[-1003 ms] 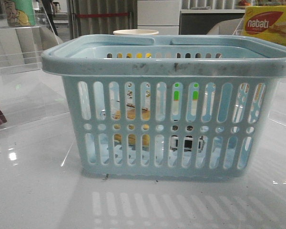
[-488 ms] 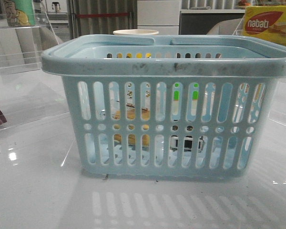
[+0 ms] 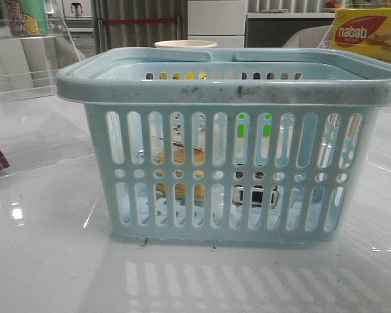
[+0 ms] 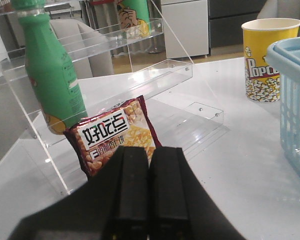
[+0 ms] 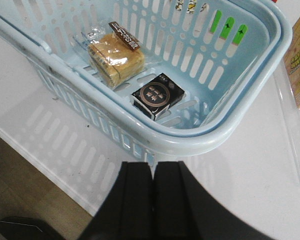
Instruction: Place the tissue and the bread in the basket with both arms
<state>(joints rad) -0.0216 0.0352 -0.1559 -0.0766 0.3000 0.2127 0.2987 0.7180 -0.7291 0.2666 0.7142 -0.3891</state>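
Both items lie inside the large light blue slotted plastic basket (image 5: 200,135). The golden-brown bread in clear wrap with a dark label strip (image 5: 115,57) rests on the basket floor. Just beside it sits the small pack with a black patterned top and white sides (image 5: 157,96), which I take to be the tissue. Through the front-view slots the bread (image 3: 180,158) and the pack (image 3: 254,195) show low down.

The left gripper (image 4: 149,195) is clenched on nothing, away from the basket, facing a dark brown snack packet (image 4: 115,135) and a green bottle (image 4: 50,75). The right gripper (image 5: 152,200) is also clenched and empty, over the table just outside the basket's near rim.

The placing step looks finished; the 2 arms likely need only retreat to rest.
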